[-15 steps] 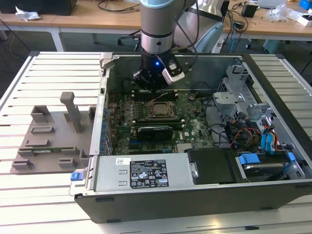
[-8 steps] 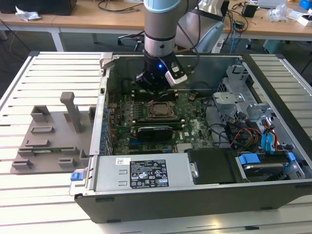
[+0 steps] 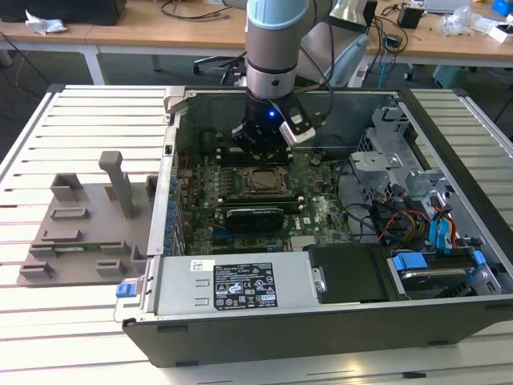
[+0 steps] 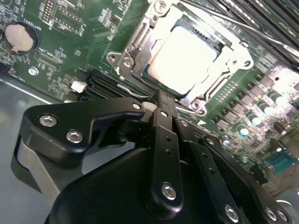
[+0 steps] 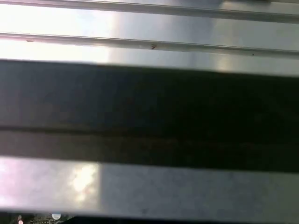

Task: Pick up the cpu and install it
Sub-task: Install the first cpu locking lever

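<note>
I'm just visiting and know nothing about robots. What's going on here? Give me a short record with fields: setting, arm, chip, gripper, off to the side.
setting: open computer case lying on a slatted table
arm: reaching down into the case, over the motherboard
chip: the cpu lies flat inside its socket frame, bracket around it
gripper: the gripper sits just beside the socket in the second wrist view, holding nothing that I can see
off to the side: grey fixture plate at the exterior view's left
</note>
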`<state>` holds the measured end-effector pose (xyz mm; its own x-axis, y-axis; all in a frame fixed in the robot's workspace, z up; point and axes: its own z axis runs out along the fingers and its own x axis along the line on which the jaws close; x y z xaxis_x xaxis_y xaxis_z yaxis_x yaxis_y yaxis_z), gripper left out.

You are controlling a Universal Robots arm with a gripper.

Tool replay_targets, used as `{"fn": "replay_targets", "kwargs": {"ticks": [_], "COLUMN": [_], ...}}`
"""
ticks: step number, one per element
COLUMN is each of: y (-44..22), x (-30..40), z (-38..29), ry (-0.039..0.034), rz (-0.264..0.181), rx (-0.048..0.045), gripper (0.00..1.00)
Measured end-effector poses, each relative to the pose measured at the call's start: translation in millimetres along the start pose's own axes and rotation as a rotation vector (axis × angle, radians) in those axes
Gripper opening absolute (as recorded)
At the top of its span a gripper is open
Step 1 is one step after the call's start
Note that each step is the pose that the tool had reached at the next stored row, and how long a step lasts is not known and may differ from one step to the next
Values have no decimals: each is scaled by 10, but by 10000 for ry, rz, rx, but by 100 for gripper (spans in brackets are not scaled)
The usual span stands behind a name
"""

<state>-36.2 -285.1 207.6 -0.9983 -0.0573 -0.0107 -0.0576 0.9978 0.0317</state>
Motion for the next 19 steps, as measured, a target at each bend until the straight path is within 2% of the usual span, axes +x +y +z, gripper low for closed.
{"fn": "replay_targets", "kwargs": {"ticks": [6, 10, 19], "y": [-4, -5, 4], "x": [-55, -77, -177], "z": [36, 42, 44], "ry": [5, 7, 7], "rz": [-5, -8, -22], "rx": [24, 33, 44], "gripper": [11, 11, 11]}}
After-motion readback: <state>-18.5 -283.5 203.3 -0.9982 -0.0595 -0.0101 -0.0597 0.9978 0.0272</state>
